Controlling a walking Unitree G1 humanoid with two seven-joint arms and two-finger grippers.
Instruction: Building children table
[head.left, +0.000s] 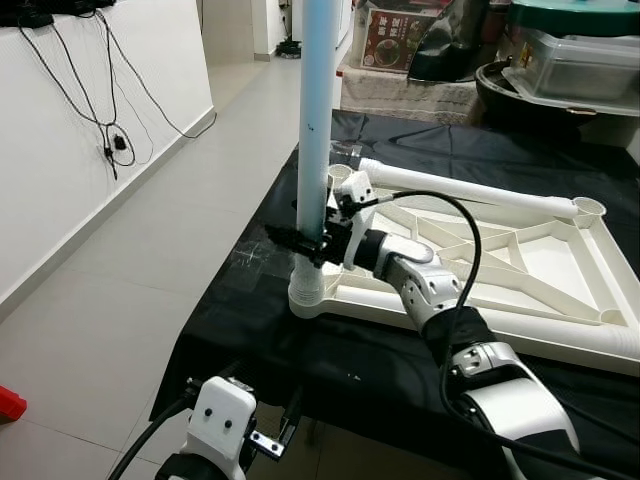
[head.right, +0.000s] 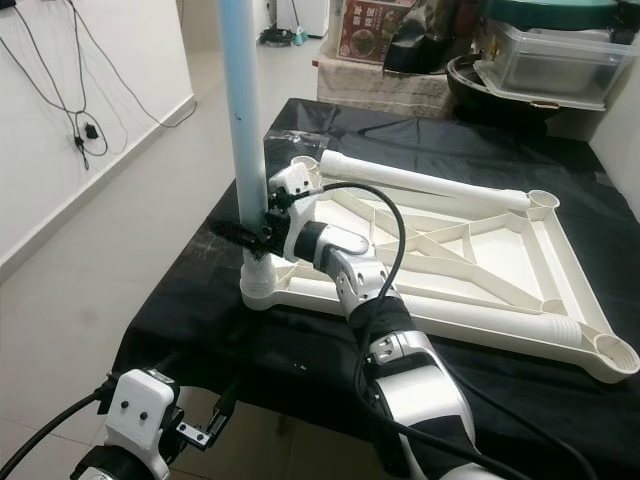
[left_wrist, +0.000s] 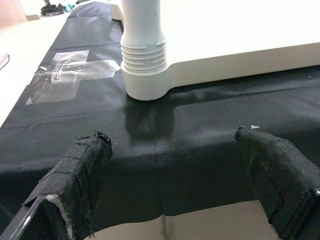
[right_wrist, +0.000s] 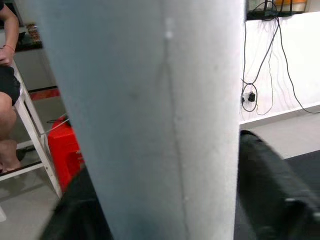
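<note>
— From the head views?
— Upturned white tabletop (head.left: 560, 290) on the black-draped desk (head.left: 250, 330). Blue leg (head.left: 318, 120) upright in the near-left corner socket (head.left: 305, 290), right pincer (head.left: 300, 242) clamped round it just above. Second leg (head.right: 420, 182) lying along the far edge.

— Left wrist?
— Left pincer (left_wrist: 175, 165) spread wide, holding nothing, above the desk edge, facing that socket.

— Right wrist?
— Just the leg, close, between dark fingers (right_wrist: 275, 190).

— Progress?
— Probably early: one leg in, three sockets bare.
</note>
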